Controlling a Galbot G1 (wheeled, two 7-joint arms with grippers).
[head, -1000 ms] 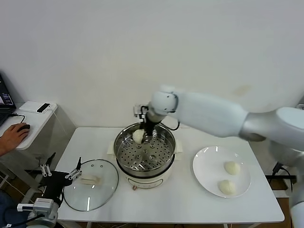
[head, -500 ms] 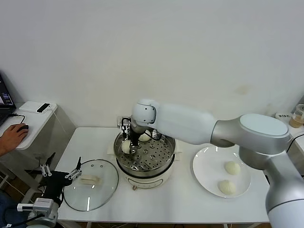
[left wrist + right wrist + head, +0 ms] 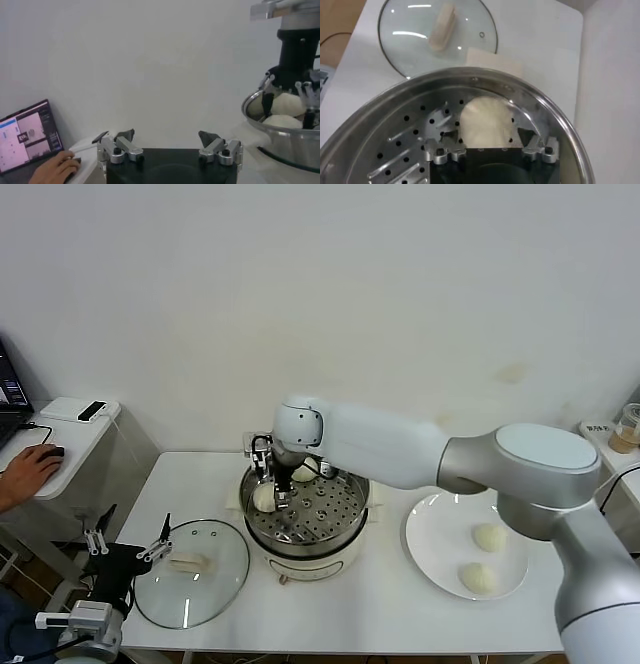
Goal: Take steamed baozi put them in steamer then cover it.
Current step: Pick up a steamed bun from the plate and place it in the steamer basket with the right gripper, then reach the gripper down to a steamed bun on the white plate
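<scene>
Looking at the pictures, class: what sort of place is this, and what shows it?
Probably a robot test lab, not a kitchen: a steamer and a plate on a bare white table against a blank wall, beside a side desk where a person's hand works a mouse.

Shiny steel steamer point(image 3: 305, 519), clear glass cover point(image 3: 192, 572) w/ metal rim, smooth matt baozi point(image 3: 485, 123).

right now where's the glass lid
In the head view the glass lid lies flat on the table, on the robot's left of the steamer, just right of the parked left pincer.
</scene>
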